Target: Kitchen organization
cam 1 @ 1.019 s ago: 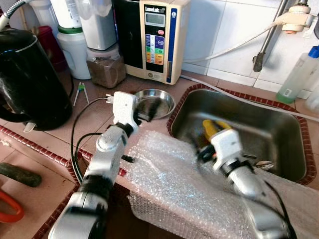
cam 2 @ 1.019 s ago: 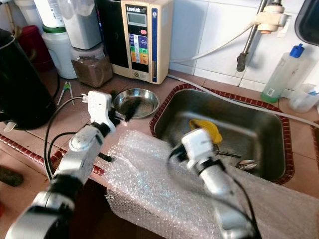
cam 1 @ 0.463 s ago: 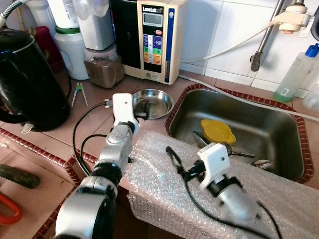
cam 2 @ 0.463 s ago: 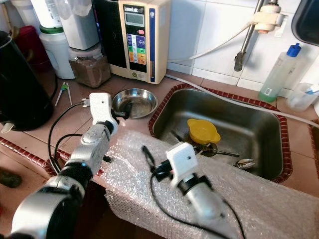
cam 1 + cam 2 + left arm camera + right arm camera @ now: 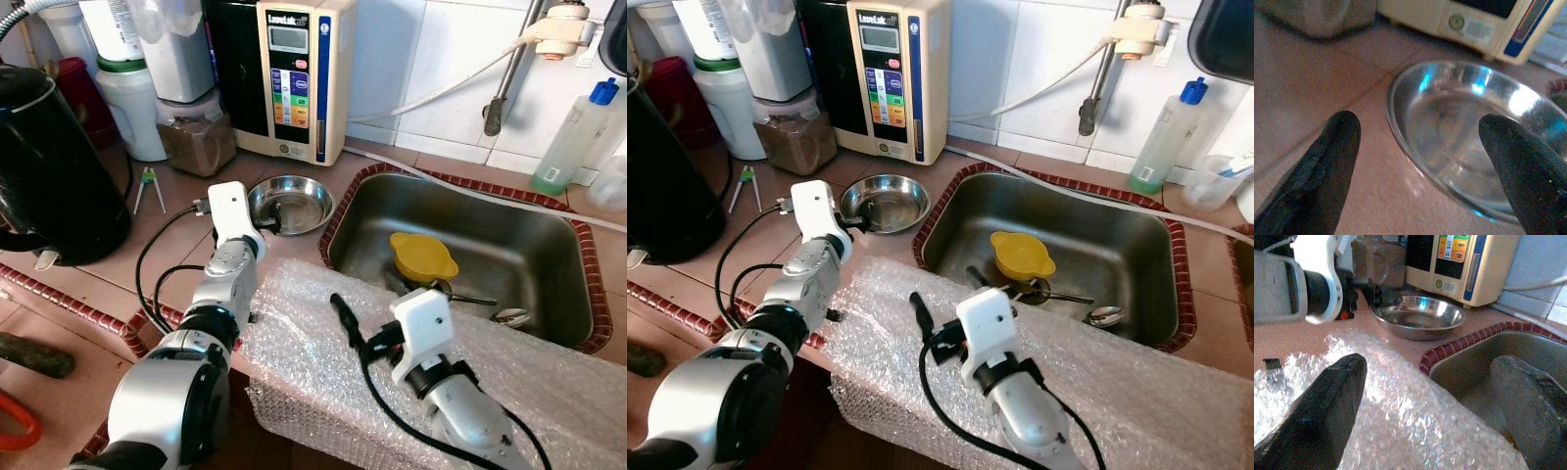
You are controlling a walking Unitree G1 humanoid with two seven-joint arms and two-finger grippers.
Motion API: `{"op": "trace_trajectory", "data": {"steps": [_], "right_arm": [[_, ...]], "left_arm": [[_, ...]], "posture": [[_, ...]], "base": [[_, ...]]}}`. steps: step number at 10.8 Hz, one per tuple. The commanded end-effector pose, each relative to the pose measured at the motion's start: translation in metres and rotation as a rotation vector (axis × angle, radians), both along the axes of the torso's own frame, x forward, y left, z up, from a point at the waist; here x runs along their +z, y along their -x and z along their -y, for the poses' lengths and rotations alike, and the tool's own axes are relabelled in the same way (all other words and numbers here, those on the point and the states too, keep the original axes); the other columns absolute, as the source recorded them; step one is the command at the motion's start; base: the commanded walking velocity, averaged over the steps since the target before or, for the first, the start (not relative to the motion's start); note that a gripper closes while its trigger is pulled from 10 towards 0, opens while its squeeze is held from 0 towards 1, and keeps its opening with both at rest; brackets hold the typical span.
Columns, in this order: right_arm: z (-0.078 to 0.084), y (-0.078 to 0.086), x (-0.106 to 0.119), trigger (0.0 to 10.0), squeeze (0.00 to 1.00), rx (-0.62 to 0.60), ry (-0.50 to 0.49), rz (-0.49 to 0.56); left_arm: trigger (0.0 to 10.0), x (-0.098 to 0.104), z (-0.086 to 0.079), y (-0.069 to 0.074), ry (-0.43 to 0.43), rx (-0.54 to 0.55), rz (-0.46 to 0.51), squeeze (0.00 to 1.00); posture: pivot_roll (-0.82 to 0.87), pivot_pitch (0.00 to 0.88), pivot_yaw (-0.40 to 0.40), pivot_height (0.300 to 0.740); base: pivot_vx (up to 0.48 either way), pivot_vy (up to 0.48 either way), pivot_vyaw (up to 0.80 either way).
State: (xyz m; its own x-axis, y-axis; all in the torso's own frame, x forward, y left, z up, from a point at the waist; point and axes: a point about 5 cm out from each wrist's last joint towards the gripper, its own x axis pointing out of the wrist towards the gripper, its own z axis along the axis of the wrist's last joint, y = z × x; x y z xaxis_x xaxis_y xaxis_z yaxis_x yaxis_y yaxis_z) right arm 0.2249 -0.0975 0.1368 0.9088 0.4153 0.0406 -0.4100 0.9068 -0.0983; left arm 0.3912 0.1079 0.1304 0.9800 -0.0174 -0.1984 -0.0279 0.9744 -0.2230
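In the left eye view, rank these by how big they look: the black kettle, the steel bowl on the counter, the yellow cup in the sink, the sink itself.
1. Sink
2. Black kettle, partly cut off by the frame edge
3. Steel bowl
4. Yellow cup

The bowl looks only slightly larger than the cup.

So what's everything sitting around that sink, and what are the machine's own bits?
Bowl: one, steel, on the counter left of the sink.
Sink: one, steel, red-tiled rim.
Cup: one, yellow, in the sink.
Spoons: a few, steel, in the sink by the cup.
Bubble wrap: one sheet, clear, draped over the counter's front edge.
Kettle: one, black, far left.
Water machine: one, cream, against the wall.
Jar: one, brown contents, left of the machine.
Bottle: one, clear with blue cap, right of the sink.
Left claw: open, straddling the bowl's rim.
Right claw: open, over the bubble wrap.
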Motion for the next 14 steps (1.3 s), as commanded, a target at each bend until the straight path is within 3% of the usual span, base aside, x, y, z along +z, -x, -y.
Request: {"op": "trace_trajectory", "data": {"steps": [1, 2, 3, 4, 5, 9, 14], "right_arm": [[0.003, -0.002, 0.009, 10.0, 1.00, -0.021, -0.026, 0.025], [0.005, -0.005, 0.012, 10.0, 1.00, -0.041, -0.049, 0.027], [0.004, -0.005, 0.013, 10.0, 0.60, -0.041, -0.052, 0.025], [0.004, -0.005, 0.014, 10.0, 0.00, -0.039, -0.054, 0.023], [0.004, -0.005, 0.013, 10.0, 0.00, -0.039, -0.053, 0.016], [0.006, -0.007, 0.013, 10.0, 0.00, -0.031, -0.036, 0.009], [0.003, -0.013, 0.012, 10.0, 0.00, -0.001, -0.019, 0.011]], "left_arm": [[10.0, 0.001, 0.005, -0.001, 0.023, -0.013, -0.024, 0.00], [10.0, -0.002, 0.010, 0.000, 0.025, -0.017, -0.048, 0.00], [10.0, -0.005, 0.012, 0.001, 0.023, -0.019, -0.067, 0.00], [4.7, -0.013, 0.013, 0.005, 0.039, -0.017, -0.111, 0.00], [0.0, -0.018, 0.011, 0.006, 0.053, 0.001, -0.140, 0.00], [0.0, -0.019, 0.002, 0.006, 0.099, 0.045, -0.162, 0.00], [0.0, -0.026, -0.050, 0.009, 0.056, 0.171, -0.167, 0.00]], "posture": [[-0.12, 0.000, 0.075, 0.740], [-0.12, 0.000, 0.073, 0.740], [-0.12, 0.000, 0.072, 0.740], [-0.12, 0.000, 0.071, 0.740], [-0.12, 0.000, 0.069, 0.740], [-0.11, 0.000, 0.057, 0.740], [-0.07, 0.000, 0.042, 0.740]], "base": [[0.000, 0.000, 0.00], [0.000, 0.000, 0.00], [0.000, 0.000, 0.00], [0.000, 0.000, 0.00], [0.000, 0.000, 0.00], [0.000, 0.000, 0.00], [0.000, 0.000, 0.00]]}}
